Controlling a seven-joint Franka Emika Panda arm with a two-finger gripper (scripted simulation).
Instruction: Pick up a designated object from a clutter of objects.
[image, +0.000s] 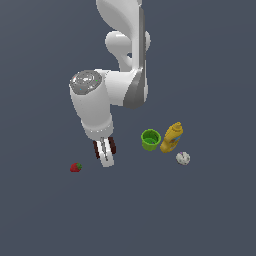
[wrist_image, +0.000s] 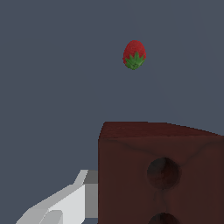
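Observation:
The dark reddish-brown block (image: 113, 145) with round holes sits between the fingers of my gripper (image: 105, 156), which is shut on it well above the floor. In the wrist view the block (wrist_image: 162, 175) fills the near corner, two of its holes show, and one white finger (wrist_image: 65, 205) presses against its side; the other finger is hidden. The rest of the clutter lies apart: a red strawberry (image: 75, 167) to the exterior view's left, also in the wrist view (wrist_image: 134, 54), and a green cup (image: 150, 139), a yellow mustard bottle (image: 172, 137) and a white ball (image: 183, 158) to the right.
The white arm (image: 107, 95) reaches down from the top of the exterior view. The floor (image: 200, 215) is plain dark grey-blue.

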